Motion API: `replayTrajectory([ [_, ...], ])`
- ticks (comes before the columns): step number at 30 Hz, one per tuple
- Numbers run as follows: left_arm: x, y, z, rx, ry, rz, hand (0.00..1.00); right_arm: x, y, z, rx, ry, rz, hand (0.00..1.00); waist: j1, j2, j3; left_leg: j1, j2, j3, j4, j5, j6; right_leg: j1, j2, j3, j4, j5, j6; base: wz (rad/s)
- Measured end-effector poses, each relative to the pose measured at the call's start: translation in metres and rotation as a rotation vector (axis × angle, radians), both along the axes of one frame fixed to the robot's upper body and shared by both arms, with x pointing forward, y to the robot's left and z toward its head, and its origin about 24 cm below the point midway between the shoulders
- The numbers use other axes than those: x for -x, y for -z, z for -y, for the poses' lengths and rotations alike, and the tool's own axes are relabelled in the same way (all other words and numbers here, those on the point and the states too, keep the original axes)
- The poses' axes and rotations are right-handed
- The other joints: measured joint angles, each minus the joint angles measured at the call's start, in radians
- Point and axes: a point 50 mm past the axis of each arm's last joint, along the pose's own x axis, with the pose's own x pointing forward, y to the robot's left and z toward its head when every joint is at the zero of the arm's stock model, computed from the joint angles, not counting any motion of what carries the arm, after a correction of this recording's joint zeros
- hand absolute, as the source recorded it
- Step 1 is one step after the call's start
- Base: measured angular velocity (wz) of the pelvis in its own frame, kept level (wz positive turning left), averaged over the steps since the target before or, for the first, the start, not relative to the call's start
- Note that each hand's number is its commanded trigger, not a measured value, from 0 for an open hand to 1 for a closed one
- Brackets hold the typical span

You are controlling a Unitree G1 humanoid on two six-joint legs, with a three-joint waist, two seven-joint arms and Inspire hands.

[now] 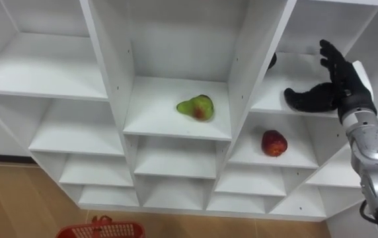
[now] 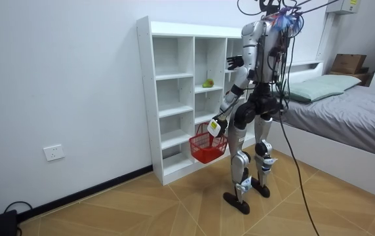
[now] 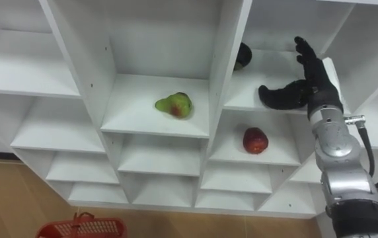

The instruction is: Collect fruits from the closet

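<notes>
Right eye view: my right hand (image 3: 300, 91) is raised into a closet (image 3: 223, 73) shelf, fingers (image 3: 308, 58) spread wide and empty. Apple (image 3: 256, 141) at seven o'clock, pear (image 3: 174, 104) at nine. My left hand (image 2: 215, 126) grips the red basket (image 2: 207, 148).

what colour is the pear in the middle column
Green with a reddish patch; the pear shows best in the left eye view.

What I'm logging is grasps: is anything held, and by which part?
The left hand holds the red plastic basket by its handle; the open right hand holds nothing.
</notes>
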Motion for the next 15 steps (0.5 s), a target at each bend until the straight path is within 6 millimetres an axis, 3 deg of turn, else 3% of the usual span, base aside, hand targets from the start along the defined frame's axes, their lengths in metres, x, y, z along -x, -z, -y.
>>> replayTrajectory([
  [11, -0.003, 0.000, 0.001, 0.013, 0.008, 0.007, 1.00, -0.010, -0.011, -0.012, 0.039, -0.081, 0.010, 0.00, 0.015, -0.007, 0.0108, -0.008, 0.000, -0.001, -0.002, 0.000, 0.000, -0.002, 0.001, 0.000, -0.006, 0.000, 0.000, 0.00],
  [15, -0.003, -0.001, 0.001, 0.013, 0.008, 0.009, 1.00, -0.013, -0.016, -0.017, 0.053, -0.105, 0.025, 0.00, 0.019, -0.010, 0.0113, -0.010, -0.001, -0.003, -0.002, 0.000, 0.000, -0.002, 0.001, -0.002, -0.007, 0.000, 0.001, 0.00],
])
